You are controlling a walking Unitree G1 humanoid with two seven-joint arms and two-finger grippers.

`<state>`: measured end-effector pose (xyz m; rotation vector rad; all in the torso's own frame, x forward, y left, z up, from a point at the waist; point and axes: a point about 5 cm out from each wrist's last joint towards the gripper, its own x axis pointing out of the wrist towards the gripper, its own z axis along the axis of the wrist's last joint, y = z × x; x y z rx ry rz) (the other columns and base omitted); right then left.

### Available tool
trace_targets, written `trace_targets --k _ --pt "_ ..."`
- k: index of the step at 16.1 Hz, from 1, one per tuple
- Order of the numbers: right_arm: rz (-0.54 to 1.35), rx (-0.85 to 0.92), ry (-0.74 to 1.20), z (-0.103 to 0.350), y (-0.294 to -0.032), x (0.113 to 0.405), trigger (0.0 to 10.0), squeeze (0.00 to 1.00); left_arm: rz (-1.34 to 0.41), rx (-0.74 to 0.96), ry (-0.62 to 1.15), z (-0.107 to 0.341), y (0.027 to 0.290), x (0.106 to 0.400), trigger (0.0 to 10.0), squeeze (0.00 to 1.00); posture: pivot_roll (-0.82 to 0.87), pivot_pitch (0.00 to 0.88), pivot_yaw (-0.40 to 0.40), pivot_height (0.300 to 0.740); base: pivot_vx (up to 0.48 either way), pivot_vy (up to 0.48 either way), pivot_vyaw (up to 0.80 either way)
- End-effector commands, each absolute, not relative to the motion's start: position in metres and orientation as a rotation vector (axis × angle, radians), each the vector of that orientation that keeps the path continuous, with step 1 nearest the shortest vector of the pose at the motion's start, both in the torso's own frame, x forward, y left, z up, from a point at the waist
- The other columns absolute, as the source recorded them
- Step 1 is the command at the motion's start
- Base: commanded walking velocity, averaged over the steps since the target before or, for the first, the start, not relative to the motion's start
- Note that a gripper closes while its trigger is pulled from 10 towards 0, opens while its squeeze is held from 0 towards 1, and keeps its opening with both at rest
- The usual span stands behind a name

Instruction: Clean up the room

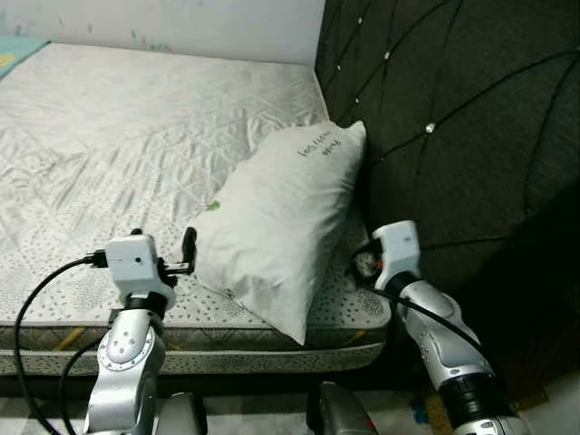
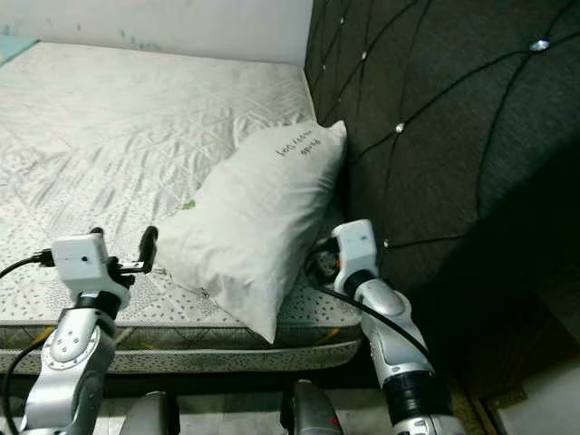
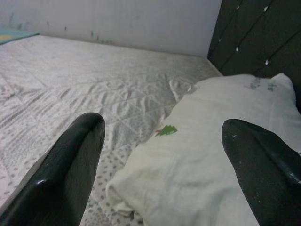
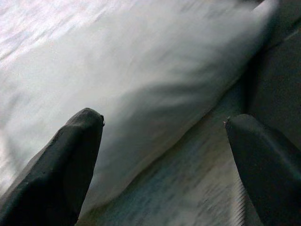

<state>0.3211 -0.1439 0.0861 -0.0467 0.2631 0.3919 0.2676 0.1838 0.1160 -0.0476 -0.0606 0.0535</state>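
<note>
On the mattress (image 1: 136, 136), both spread-open grippers, left gripper (image 3: 162, 155) at nine o'clock and right gripper (image 4: 164, 150) at three, flanked the pillow (image 1: 281, 227); a one-sided pinch might drag it off.

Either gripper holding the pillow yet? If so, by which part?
Nothing held. Left gripper and right gripper are both open, fingers spread on either side of the pillow, which lies on the mattress against the headboard.

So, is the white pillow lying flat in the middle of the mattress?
No, the white fabric pillow leans against the dark padded headboard at the corner of the grey quilted mattress.
</note>
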Motion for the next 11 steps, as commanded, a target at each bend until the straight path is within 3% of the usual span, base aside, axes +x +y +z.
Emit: trace_targets --k 1,4,7,11 --pt "0.436 -0.037 0.292 0.088 -0.14 0.324 10.0 0.0 0.046 -0.039 -0.058 0.121 0.182 0.265 10.0 0.0 -0.03 0.098 -0.103 0.635 0.0 0.0 0.0" --pt "0.494 0.008 0.352 0.091 -0.124 0.325 10.0 0.0 0.04 -0.034 -0.034 0.128 0.184 0.246 10.0 0.0 0.0 0.113 -0.108 0.635 0.0 0.0 0.0" --pt "0.51 0.01 0.519 0.079 -0.111 0.318 10.0 0.0 0.04 0.005 0.05 0.116 0.188 0.205 10.0 0.0 0.04 0.149 -0.123 0.635 0.0 0.0 0.0" --pt "0.491 0.113 0.661 0.073 -0.093 0.301 10.0 0.0 0.065 0.01 0.067 0.12 0.187 0.186 10.0 0.0 0.07 0.173 -0.147 0.635 0.0 0.0 0.0"
